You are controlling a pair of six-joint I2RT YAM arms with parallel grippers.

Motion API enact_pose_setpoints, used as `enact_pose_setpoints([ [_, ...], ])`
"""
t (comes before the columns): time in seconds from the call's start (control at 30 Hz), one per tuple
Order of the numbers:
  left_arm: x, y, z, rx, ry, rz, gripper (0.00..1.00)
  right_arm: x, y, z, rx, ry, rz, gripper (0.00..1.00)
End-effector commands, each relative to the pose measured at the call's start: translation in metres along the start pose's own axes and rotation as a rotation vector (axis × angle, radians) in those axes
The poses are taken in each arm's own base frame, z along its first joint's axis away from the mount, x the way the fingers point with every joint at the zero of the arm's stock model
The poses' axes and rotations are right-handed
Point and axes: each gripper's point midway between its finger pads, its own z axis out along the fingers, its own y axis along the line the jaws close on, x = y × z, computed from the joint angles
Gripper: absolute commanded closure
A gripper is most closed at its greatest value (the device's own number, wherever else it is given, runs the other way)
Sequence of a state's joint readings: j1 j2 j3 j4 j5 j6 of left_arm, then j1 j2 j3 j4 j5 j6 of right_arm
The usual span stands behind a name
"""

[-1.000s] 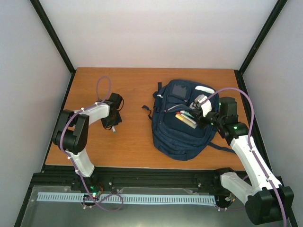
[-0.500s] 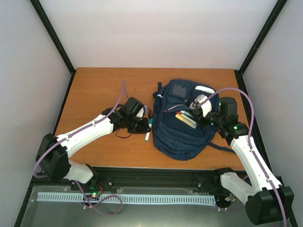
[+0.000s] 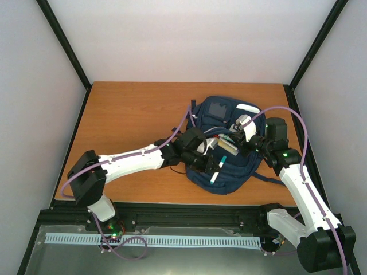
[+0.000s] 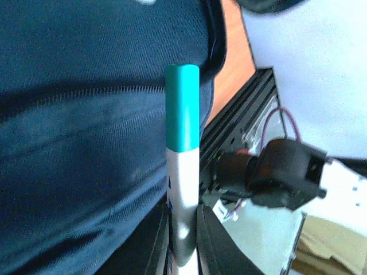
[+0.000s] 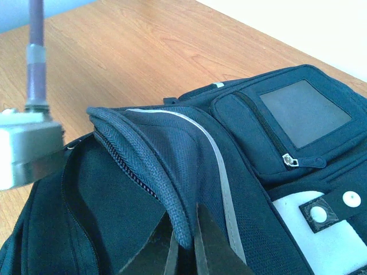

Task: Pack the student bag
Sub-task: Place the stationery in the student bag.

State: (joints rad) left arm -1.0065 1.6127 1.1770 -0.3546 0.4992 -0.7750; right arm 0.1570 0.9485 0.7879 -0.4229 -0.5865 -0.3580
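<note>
The student bag point(image 3: 232, 172) lies navy and opened at the table's right half, with several pens point(image 3: 227, 146) showing in its mouth. My left gripper point(image 3: 214, 162) reaches over the bag's front and is shut on a white marker with a teal cap point(image 3: 214, 175). In the left wrist view the marker point(image 4: 182, 114) stands out from the gripper point(image 4: 183, 252) against the bag's fabric point(image 4: 80, 143). My right gripper point(image 5: 184, 240) is shut on the bag's zippered opening edge point(image 5: 143, 163) and holds that flap up. In the top view it sits at the bag's right side point(image 3: 248, 142).
The wooden table point(image 3: 126, 114) stretches left of the bag. A dark strap point(image 3: 268, 179) trails from the bag toward the front right. The black frame rail point(image 3: 172, 209) runs along the near edge. The left arm's wrist and purple cable point(image 5: 34, 69) show past the bag opening.
The left arm has swung from the table's left side rightward, carrying the marker, and now reaches over the bag. The right arm has stayed put on the bag's edge.
</note>
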Motion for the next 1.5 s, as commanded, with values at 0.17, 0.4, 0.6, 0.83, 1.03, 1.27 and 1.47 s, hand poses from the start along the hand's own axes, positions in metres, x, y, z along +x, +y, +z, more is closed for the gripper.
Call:
enact_pose_setpoints([
  [0.17, -0.077, -0.042, -0.009, 0.212, -0.378, -0.163, 0.99, -0.033, 0.001, -0.012, 0.007, -0.121, -0.079, 0.97],
  [0.4, -0.104, -0.018, -0.01, 0.211, -0.57, -0.352, 0.99, -0.031, 0.0, -0.01, 0.008, -0.116, -0.081, 0.97],
  [0.6, -0.118, -0.007, -0.009, 0.207, -0.677, -0.461, 0.99, -0.032, 0.0, -0.011, 0.012, -0.118, -0.085, 0.97],
  [0.83, -0.129, 0.018, -0.015, 0.146, -0.801, -0.625, 0.95, -0.03, -0.001, -0.009, 0.009, -0.11, -0.083, 0.97],
  [1.03, -0.134, 0.028, -0.008, 0.142, -0.834, -0.704, 0.9, -0.029, -0.001, -0.009, 0.007, -0.109, -0.083, 0.97],
  [1.27, -0.133, 0.036, 0.005, 0.147, -0.824, -0.723, 0.88, -0.03, 0.0, -0.01, 0.008, -0.112, -0.087, 0.97],
  [1.47, -0.134, 0.032, 0.001, 0.147, -0.826, -0.705, 0.7, -0.03, 0.0, -0.01, 0.005, -0.111, -0.088, 0.97],
])
